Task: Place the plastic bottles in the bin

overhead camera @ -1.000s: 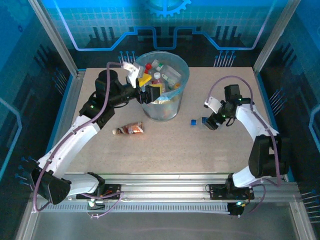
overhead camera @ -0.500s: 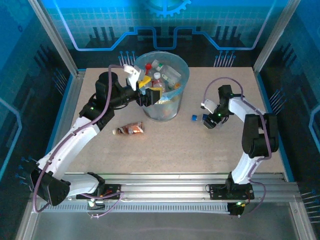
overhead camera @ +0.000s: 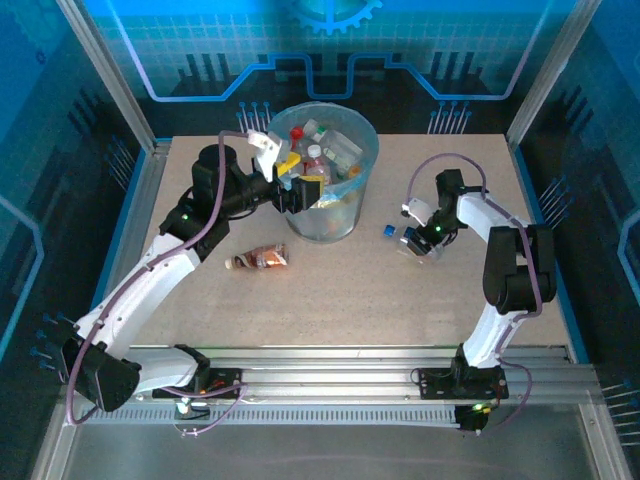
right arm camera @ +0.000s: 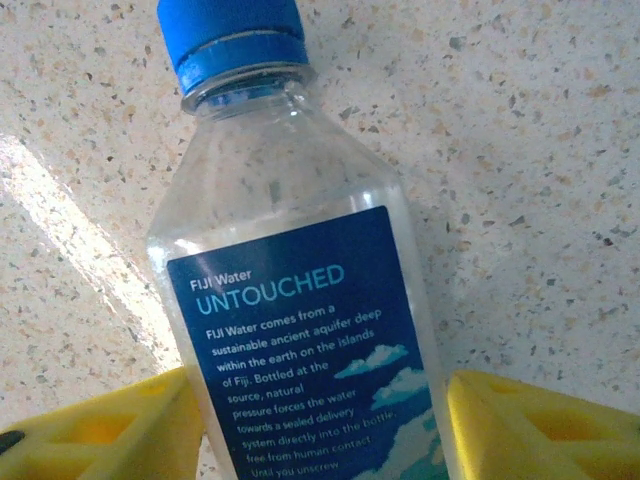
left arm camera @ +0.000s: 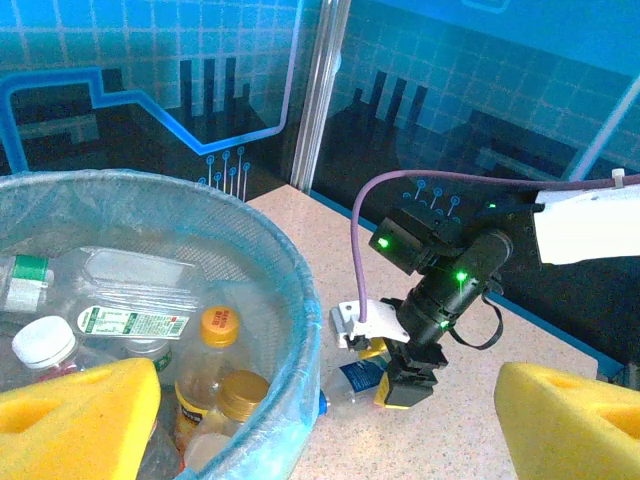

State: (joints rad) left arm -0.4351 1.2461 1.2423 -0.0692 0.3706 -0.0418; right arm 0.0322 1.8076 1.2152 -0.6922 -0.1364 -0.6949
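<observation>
- Step in hand (judged): R arm is picking the Fiji bottle (right arm camera: 300, 290) off the table (overhead camera: 330, 310). It's at grasp stage, no lift yet.
- Fiji bottle lies flat, approx 4 o'clock from the bin (overhead camera: 340, 222) and apart from it. Its blue cap (right arm camera: 232, 35) points to 12 in the R wrist view and to 9, i.e. toward the bin, in the top view.
- R gripper (right arm camera: 320, 425): yellow pads (right arm camera: 100, 435) sit one each side of the label section, at or just beside the walls. Can't tell if clamped or a hair off.
- L gripper (left arm camera: 325, 400): jaws wide apart, nothing between them, hanging at the bin's 9 o'clock rim.
- Bin already holds several bottles, e.g. an orange-cap bottle (left arm camera: 220, 325) and a white-cap bottle (left arm camera: 42, 342).
- Also left on the table: a brown-label bottle (overhead camera: 258, 259), approx 7 o'clock from the bin.
- Doing it well (judgement):
  - Keep the pads on the label body, not the neck. The flat sides give better seating.
  - Walls look thin, so squeeze only enough to hold. Too much and the bottle may buckle or squirt out toward 12.
  - Check both pads bear evenly before lifting, or the cap end may swing.
  - Lift straight up above rim height first, then travel toward 10 o'clock.
  - L arm sits at the far rim, so R should come in from the 3 o'clock side and let go over the bin's middle, not over the edge.
</observation>
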